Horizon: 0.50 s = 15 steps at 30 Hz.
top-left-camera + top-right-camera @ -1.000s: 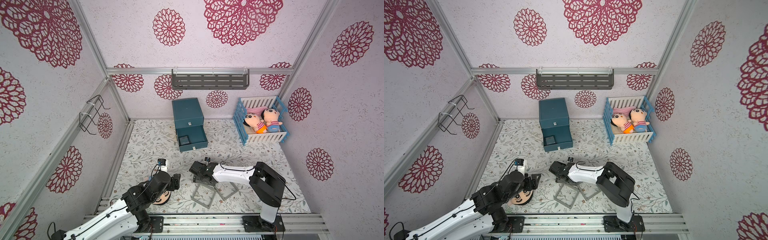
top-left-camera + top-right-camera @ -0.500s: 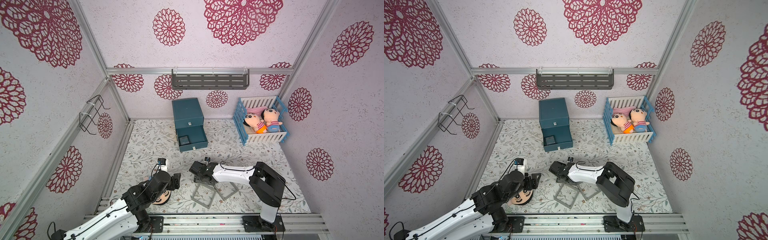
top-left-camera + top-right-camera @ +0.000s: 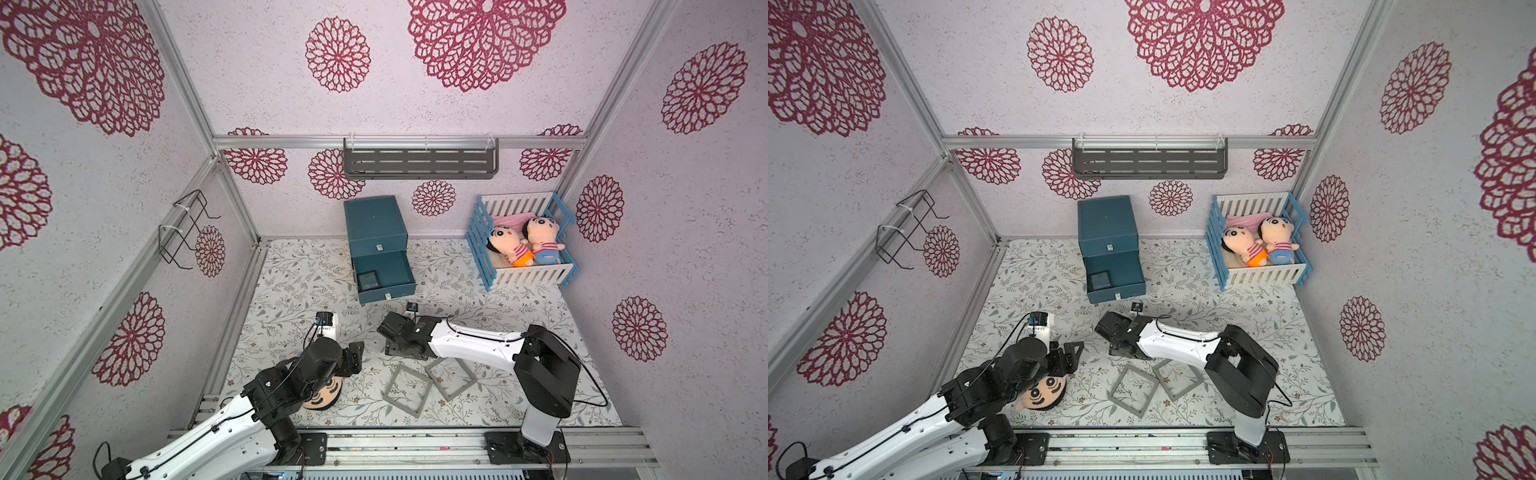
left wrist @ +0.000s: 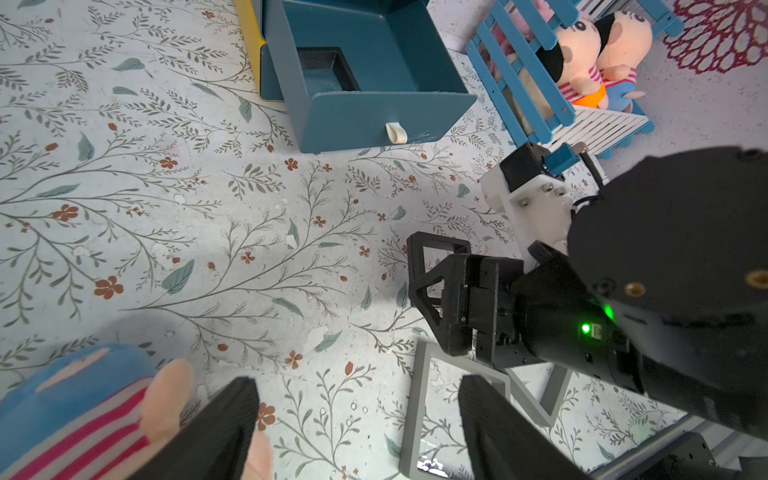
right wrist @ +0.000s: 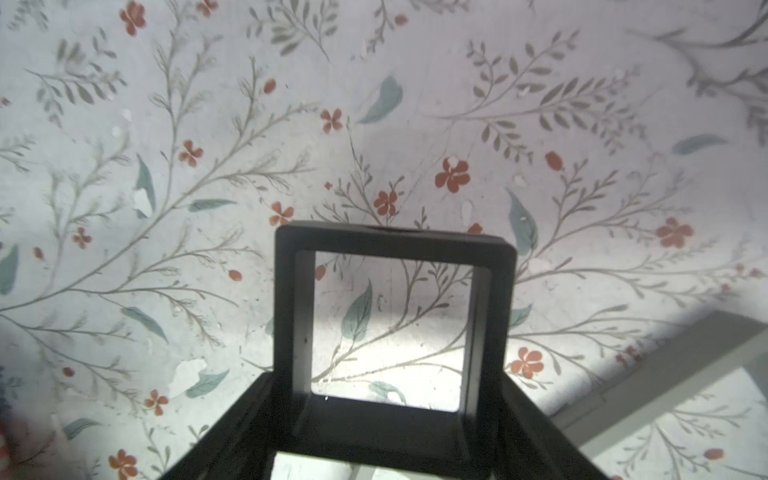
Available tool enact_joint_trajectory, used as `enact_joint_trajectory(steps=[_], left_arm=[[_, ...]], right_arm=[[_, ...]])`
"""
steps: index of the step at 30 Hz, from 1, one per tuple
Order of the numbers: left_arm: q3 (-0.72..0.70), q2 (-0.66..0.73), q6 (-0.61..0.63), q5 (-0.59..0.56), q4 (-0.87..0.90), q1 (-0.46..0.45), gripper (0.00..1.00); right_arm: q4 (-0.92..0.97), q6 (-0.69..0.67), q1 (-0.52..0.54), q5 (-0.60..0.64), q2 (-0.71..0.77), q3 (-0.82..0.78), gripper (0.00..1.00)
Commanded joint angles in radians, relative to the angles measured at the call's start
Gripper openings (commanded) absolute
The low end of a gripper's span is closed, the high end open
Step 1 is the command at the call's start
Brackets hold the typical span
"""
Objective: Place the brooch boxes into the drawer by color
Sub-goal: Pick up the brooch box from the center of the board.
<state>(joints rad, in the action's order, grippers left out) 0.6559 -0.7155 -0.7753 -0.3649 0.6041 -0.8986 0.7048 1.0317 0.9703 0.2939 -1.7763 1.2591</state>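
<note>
While the right gripper (image 5: pixel 388 386) fills the right wrist view, its jaws are closed against opposite sides of a small black brooch box (image 5: pixel 395 241), held clear of the floral table (image 5: pixel 166 166). The leaf print shows through the box's clear centre, and all four sides of its frame are in view. The left gripper (image 4: pixel 357 382) stands wide and empty, with only its two fingertips in frame. A second black box (image 3: pixel 369 281) lies in the left half of the pulled-out bottom drawer (image 3: pixel 399 291) of the teal cabinet (image 3: pixel 374 218); one closed front shows above it. Two grey boxes (image 3: pixel 393 380) lie flat on the table, just beside each other near the robot's base rail, and the right arm (image 3: pixel 469 345) hides a corner of one. A plush doll's head (image 3: pixel 1044 395) is half covered by the left arm (image 3: pixel 1000 374). A yellow strip (image 4: pixel 251 45) beside the cabinet cannot be identified.
</note>
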Motion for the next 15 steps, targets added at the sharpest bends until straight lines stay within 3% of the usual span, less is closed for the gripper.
enact_joint_trajectory(steps=[1, 10, 15], left_arm=[[0.055, -0.034, 0.011, 0.019, -0.024, 0.008, 0.85], [0.157, -0.133, 0.047, 0.198, -0.049, 0.205, 0.84], [0.225, -0.206, 0.090, 0.239, -0.036, 0.269, 0.84]], right_arm=[[0.049, -0.089, -0.041, 0.049, 0.082, 0.067, 0.54], [0.151, -0.279, -0.111, 0.042, 0.062, 0.252, 0.53], [0.196, -0.385, -0.163, 0.009, 0.004, 0.397, 0.53]])
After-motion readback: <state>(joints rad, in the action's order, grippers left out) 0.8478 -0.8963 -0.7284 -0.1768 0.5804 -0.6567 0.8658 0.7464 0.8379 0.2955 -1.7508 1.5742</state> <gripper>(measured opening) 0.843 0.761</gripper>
